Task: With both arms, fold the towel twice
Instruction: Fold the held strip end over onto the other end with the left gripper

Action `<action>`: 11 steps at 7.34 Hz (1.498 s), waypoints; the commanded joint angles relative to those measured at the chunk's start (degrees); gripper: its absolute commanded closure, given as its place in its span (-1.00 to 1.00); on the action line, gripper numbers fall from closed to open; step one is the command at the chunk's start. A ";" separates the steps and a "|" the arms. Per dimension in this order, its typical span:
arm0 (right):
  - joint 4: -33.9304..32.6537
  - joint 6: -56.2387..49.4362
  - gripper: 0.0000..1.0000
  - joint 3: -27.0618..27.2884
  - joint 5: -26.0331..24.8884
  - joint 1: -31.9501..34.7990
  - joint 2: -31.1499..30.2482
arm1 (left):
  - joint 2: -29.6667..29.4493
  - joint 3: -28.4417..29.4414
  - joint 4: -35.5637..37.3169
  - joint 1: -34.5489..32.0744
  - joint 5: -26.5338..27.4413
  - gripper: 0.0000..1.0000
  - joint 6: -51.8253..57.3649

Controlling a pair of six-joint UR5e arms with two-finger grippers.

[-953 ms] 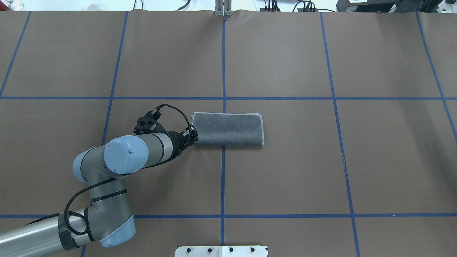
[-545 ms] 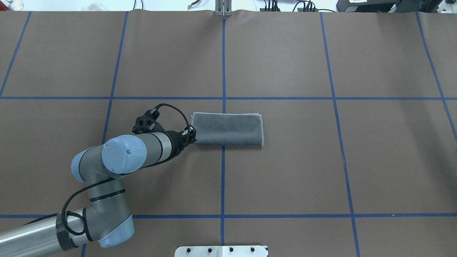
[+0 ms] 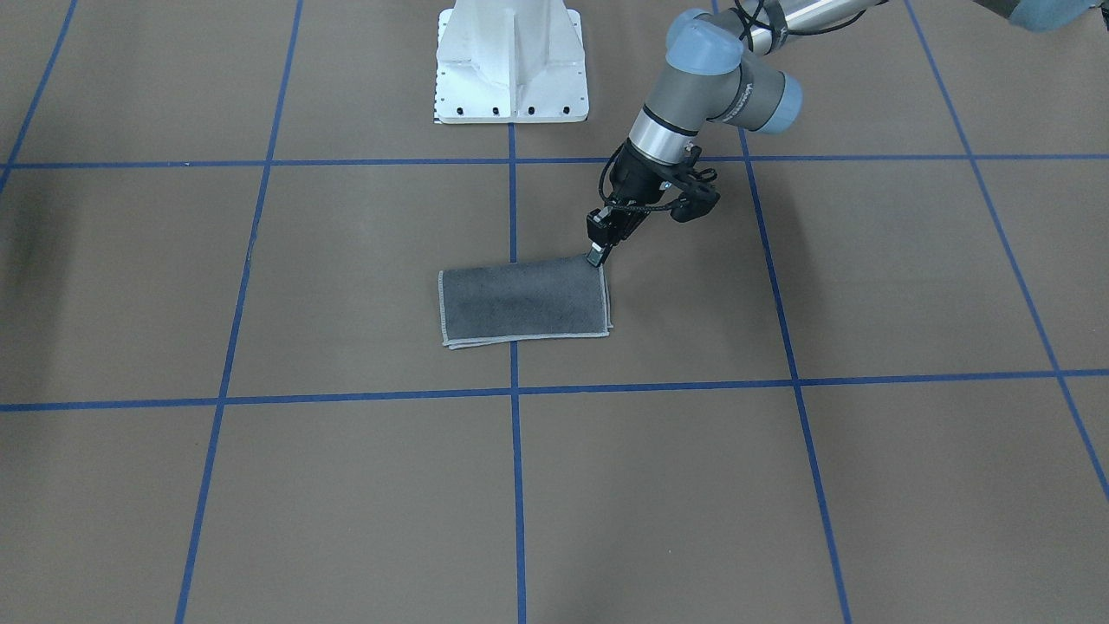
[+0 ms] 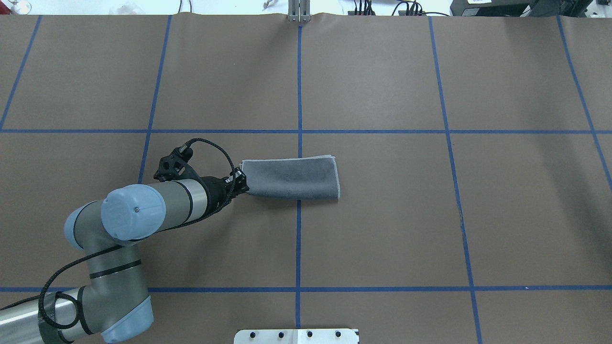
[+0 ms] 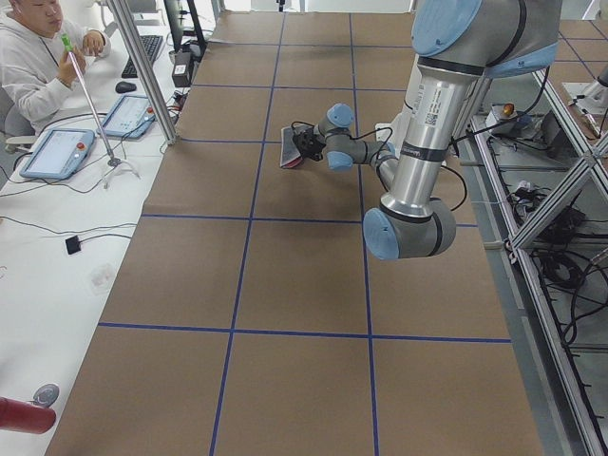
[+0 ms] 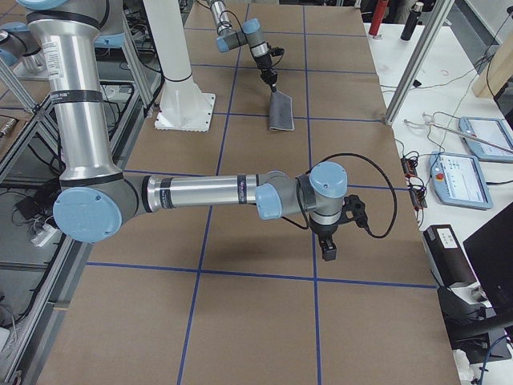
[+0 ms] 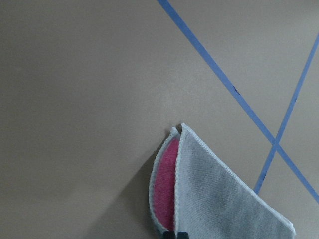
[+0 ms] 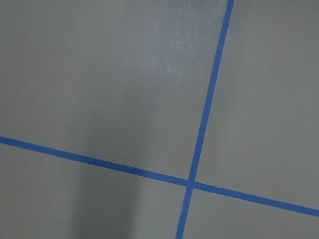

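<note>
The table (image 4: 382,229), covered in brown paper and marked off by blue tape lines (image 4: 298,239), fills every view, with the white pedestal base (image 3: 511,61) at the robot's edge. The left arm (image 4: 143,210) reaches out low from the robot's left side towards the centre of the table. The right arm (image 6: 200,192) stretches far off towards the robot's right end of the table, well apart from the cloth. The towel (image 4: 291,179) lies folded once into a long rectangle, dark grey face outward with its pale stitched edging along the borders. It straddles the central tape line, and most of it rests flat on the paper. At its end on the robot's left, the left gripper (image 4: 237,183) has pinched the corner nearest the robot, its fingers drawn together on the cloth. In the left wrist view the fingertips (image 7: 182,234) sit right at the bottom edge with the grey layer running out from between them. There the two layers gape a little, showing the bright pink inner face. The right gripper (image 6: 329,250) points down high over the bare paper near a tape line. It appears only in the side view, so I cannot tell how far apart its fingers are.
</note>
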 commanded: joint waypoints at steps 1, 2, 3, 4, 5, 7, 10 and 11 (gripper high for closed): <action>0.00 0.00 -0.99 -0.01 -0.09 0.00 0.00 | -0.13 -0.06 0.47 0.81 2.27 1.00 1.24; 0.00 0.09 -0.99 -0.01 -0.09 0.00 0.00 | -0.84 0.64 0.47 1.17 2.38 1.00 1.33; 0.00 0.00 -0.99 -0.01 -0.09 0.00 0.00 | -3.63 2.65 0.65 1.17 2.38 1.00 1.42; 0.00 0.09 -0.99 -0.01 -0.09 0.00 0.00 | -7.75 5.71 0.65 1.09 2.38 1.00 2.98; 0.00 0.09 -0.99 -0.09 -0.09 0.00 0.00 | -10.57 7.40 0.65 1.08 2.38 1.00 3.26; 0.00 0.09 -0.99 -0.09 -0.09 0.00 0.00 | -13.84 8.55 0.73 1.08 2.29 1.00 3.35; 0.09 0.09 -0.99 -0.09 -0.09 0.00 -0.17 | -19.82 13.64 0.74 1.35 2.38 1.00 3.35; 0.09 0.09 -0.99 -0.09 -0.18 0.00 -0.18 | -21.31 14.61 0.74 1.35 2.38 1.00 3.35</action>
